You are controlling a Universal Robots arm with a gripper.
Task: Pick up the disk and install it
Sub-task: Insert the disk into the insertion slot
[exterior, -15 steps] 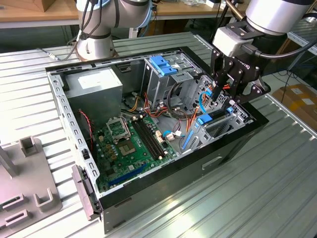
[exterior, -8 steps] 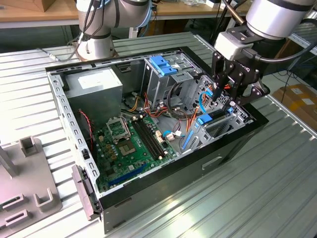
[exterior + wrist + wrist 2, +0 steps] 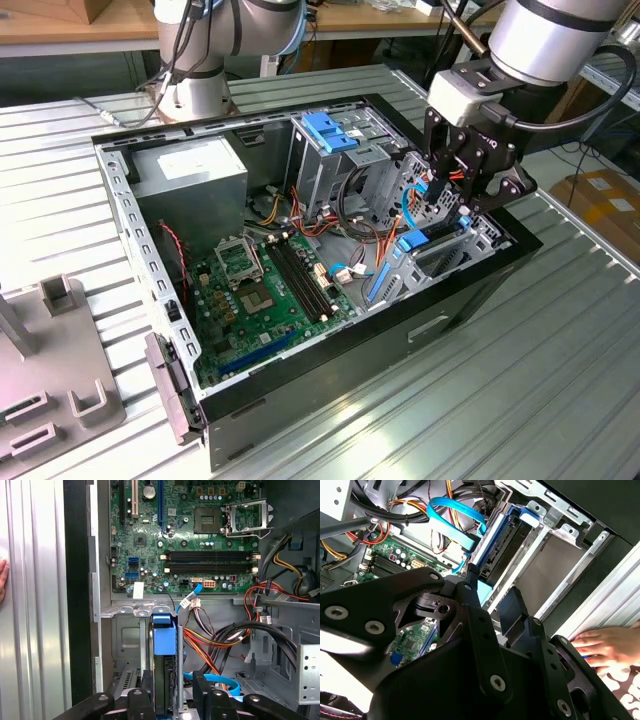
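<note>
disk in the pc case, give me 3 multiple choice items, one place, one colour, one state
1. Where is the disk? A outside the case; B in its metal bay, at the tool; C on the motherboard.
2. Its bracket is: A red; B yellow; C blue.
3. The case is: A open, motherboard exposed; B shut; C wrapped.

B, it stands in the bay in both wrist views; C, blue plastic edges it; A, the board shows in the exterior view.

Smooth blue plastic edges the disk point(image 3: 164, 667).
</note>
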